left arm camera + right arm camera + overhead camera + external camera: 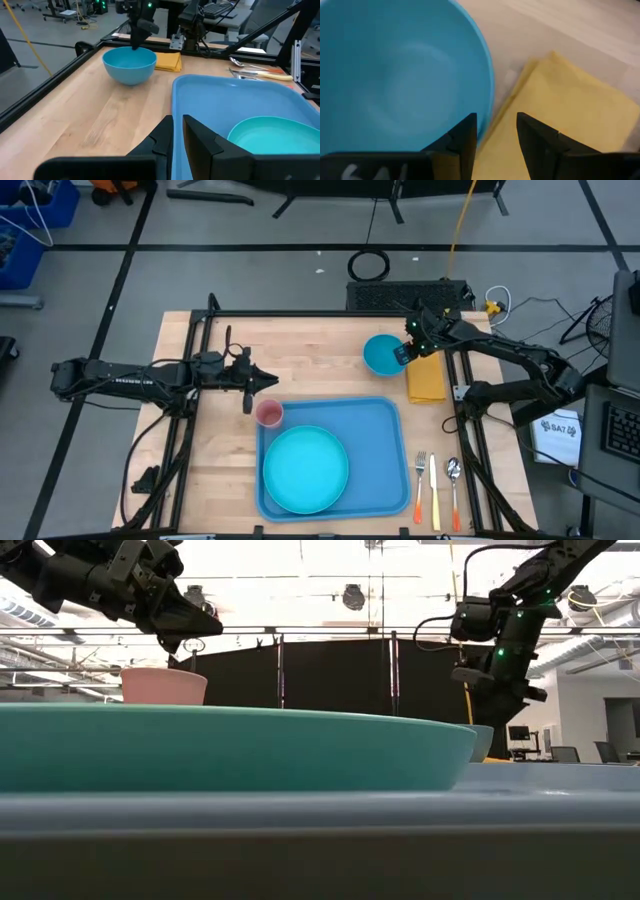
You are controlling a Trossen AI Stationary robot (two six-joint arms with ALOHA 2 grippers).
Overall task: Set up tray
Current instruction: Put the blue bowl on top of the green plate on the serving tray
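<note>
The blue tray lies on the wooden table with the round turquoise plate on it. A pink cup stands upright at the tray's far left corner; whether it is on the tray or beside it, I cannot tell. My left gripper hangs slightly open just above and beyond the cup, clear of it. A blue bowl stands on the table beyond the tray, next to a folded yellow napkin. My right gripper is open above the bowl's right rim, one finger over the bowl's inside and one over the napkin.
A fork, a knife and a spoon lie side by side on the table right of the tray. Bare wood stretches left of the tray and along the far left of the table. Black frame rails run along both table sides.
</note>
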